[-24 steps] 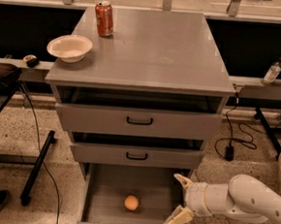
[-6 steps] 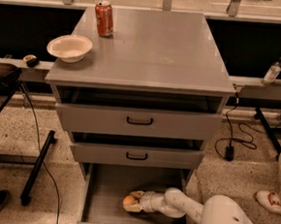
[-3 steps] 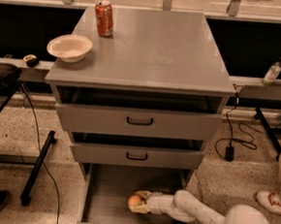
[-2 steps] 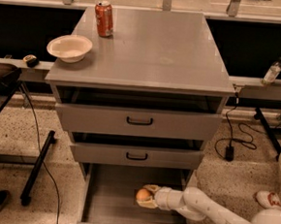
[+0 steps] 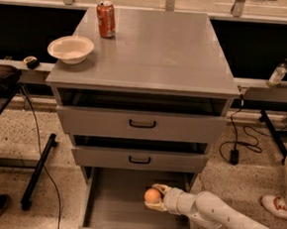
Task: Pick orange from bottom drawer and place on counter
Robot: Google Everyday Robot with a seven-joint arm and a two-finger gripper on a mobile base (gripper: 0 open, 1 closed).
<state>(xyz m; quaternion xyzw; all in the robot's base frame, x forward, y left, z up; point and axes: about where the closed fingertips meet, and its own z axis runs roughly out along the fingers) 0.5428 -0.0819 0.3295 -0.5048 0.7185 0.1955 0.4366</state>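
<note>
The orange [image 5: 152, 195] is a small orange ball held in my gripper [image 5: 156, 197], whose fingers are shut on it. It hangs above the grey floor of the open bottom drawer [image 5: 116, 204], right of the middle. My white arm [image 5: 224, 220] reaches in from the lower right. The counter [image 5: 153, 47], the flat grey top of the cabinet, is well above.
A red soda can [image 5: 106, 18] and a pale bowl [image 5: 70, 49] stand on the counter's left side. The two upper drawers [image 5: 142, 124] with black handles stick out slightly above the bottom drawer. A bottle [image 5: 277, 73] stands on the ledge at right. Cables lie on the floor.
My gripper reached into the bottom drawer, closed on the orange and has lifted it up and to the right off the drawer floor.
</note>
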